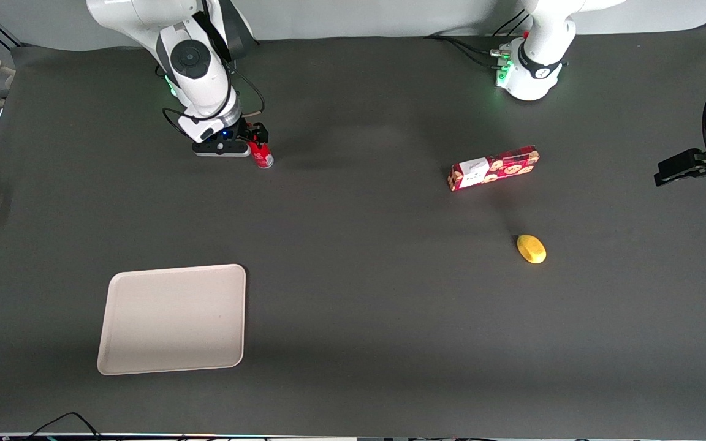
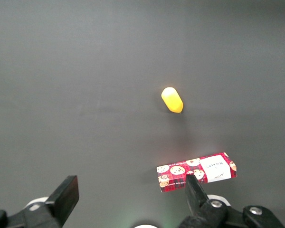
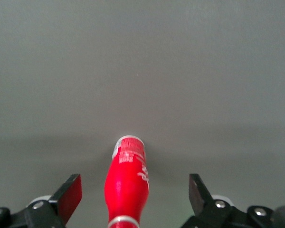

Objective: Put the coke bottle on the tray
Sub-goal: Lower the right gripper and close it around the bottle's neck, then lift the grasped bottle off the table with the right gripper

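The coke bottle [image 1: 261, 155] is a small slim red bottle with white lettering, standing on the dark table just under the working arm. In the right wrist view the bottle [image 3: 127, 183] stands between my two fingers with gaps on both sides. My gripper [image 1: 252, 139] [image 3: 134, 195] is open and sits low over the bottle, touching nothing. The cream-white tray [image 1: 173, 318] lies flat and bare, much nearer to the front camera than the bottle.
A flat red cookie box [image 1: 493, 168] [image 2: 196, 171] and a small yellow lemon-like object [image 1: 531, 248] [image 2: 172, 99] lie toward the parked arm's end of the table. Cables run near the arm bases.
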`<action>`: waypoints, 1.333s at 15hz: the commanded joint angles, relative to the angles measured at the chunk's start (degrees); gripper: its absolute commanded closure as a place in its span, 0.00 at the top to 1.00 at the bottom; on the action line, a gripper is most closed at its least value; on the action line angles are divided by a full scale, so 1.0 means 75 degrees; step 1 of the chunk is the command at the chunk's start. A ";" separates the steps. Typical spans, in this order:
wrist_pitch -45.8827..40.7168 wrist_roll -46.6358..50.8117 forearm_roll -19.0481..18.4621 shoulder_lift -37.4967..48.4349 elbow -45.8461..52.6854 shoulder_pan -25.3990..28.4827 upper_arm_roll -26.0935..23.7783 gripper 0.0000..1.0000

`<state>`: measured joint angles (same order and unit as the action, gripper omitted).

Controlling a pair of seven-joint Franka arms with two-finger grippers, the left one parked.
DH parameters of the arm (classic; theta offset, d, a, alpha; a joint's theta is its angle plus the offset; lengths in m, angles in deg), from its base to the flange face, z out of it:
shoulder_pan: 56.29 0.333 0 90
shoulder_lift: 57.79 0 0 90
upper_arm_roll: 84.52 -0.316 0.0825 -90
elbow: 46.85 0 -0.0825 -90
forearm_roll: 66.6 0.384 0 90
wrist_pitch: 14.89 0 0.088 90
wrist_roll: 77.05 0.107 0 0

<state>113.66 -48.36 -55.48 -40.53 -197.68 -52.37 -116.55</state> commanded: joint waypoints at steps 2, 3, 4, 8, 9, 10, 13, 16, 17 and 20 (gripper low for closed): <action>-0.0640 0.0159 0.0414 0.0758 -0.0255 0.0134 -0.0158 1.00; -0.0617 0.0147 0.0624 0.0793 -0.0279 0.0122 -0.0298 1.00; -0.0582 0.0147 0.0708 0.0816 -0.0291 0.0122 -0.0416 1.00; -0.0325 0.0147 0.0732 0.0805 -0.0524 0.0122 -0.0557 0.99; -0.0197 0.0159 0.0732 0.0805 -0.0618 0.0122 -0.0673 0.99; -0.0068 0.0159 0.0732 0.0805 -0.0700 0.0111 -0.0709 0.99; -0.0008 0.0147 0.0848 0.0793 -0.0713 0.0122 -0.0721 0.90; -0.0019 0.0147 0.0873 0.0793 -0.0713 0.0111 -0.0721 0.65; -0.0008 0.0159 0.0884 0.0793 -0.0713 0.0111 -0.0721 0.51; 0.0074 0.0147 0.1035 0.0770 -0.0701 0.0087 -0.0721 0.16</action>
<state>113.23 -48.04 -50.33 -36.15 -202.17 -52.09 -121.79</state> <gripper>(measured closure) 0.511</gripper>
